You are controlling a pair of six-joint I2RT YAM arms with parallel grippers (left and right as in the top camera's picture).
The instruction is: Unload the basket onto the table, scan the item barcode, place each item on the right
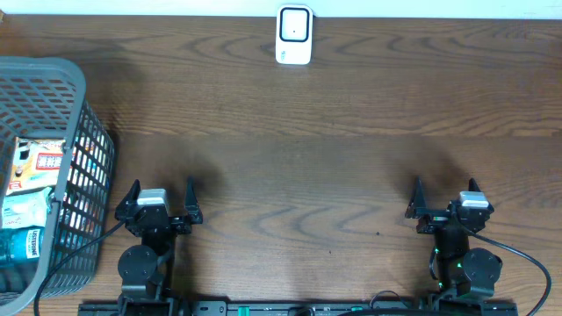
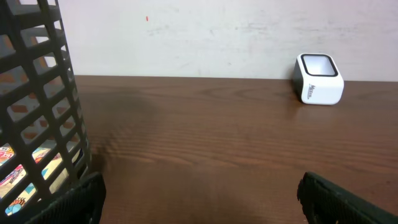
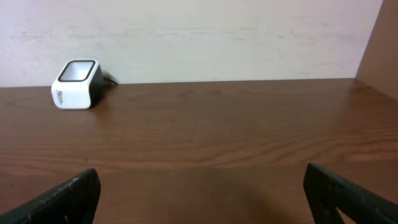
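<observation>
Overhead, we see the white scanner [image 1: 293, 35] at the bench's [image 1: 307, 175] far edge and packaged items [image 1: 35, 167] inside the grey basket [image 1: 70, 70] at far left. Left wrist: our left jaws stand wide apart beside the basket. Right wrist: our right jaws likewise gape.

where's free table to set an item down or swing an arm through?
Free: the wide strip of table between the scanner at the far edge and the open left gripper and right gripper; also the table right of the scanner. Crowded: the left edge, where the basket of packaged items sits close beside the left gripper.
</observation>
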